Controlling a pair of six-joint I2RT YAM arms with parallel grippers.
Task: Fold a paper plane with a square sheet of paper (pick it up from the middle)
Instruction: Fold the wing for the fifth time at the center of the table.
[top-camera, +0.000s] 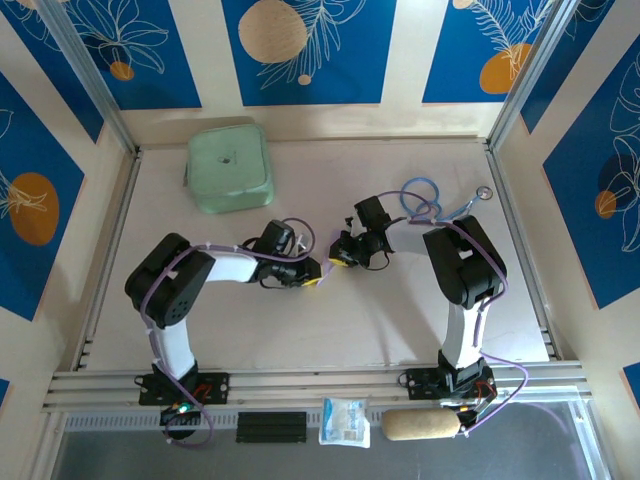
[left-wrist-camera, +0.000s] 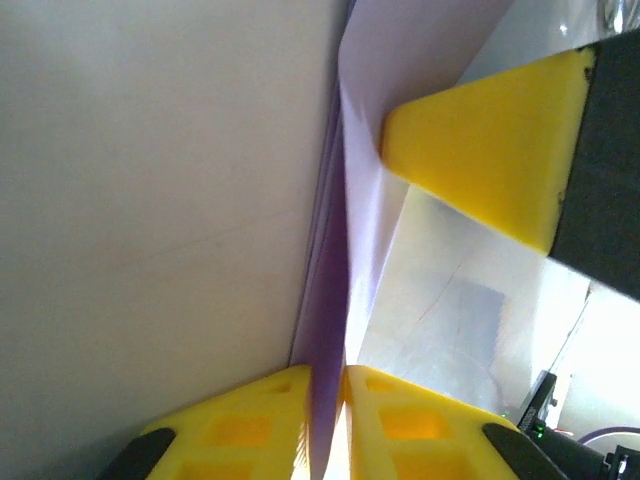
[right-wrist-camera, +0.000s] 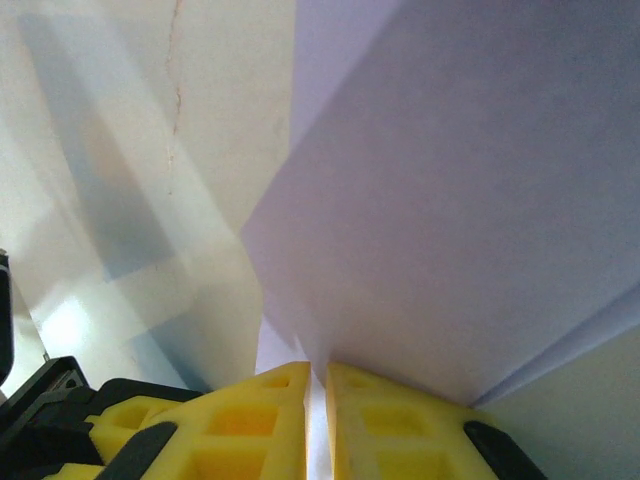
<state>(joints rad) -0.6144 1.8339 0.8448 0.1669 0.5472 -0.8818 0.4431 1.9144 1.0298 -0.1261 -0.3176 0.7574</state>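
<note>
At bench (top-camera: 330, 335) centre, the sheet of paper (right-wrist-camera: 450, 200) is clamped edge-on by the right claw (right-wrist-camera: 318, 385) and loose between the fingers of the opening left claw, set close together. Layers are seen, so some folding is judged done. A pointed dart cannot be confirmed, and further creases are judged outstanding. Bare bench is seen toward 6 and 12 o'clock. A green pouch (top-camera: 228, 167) sits at 11 o'clock.
</note>
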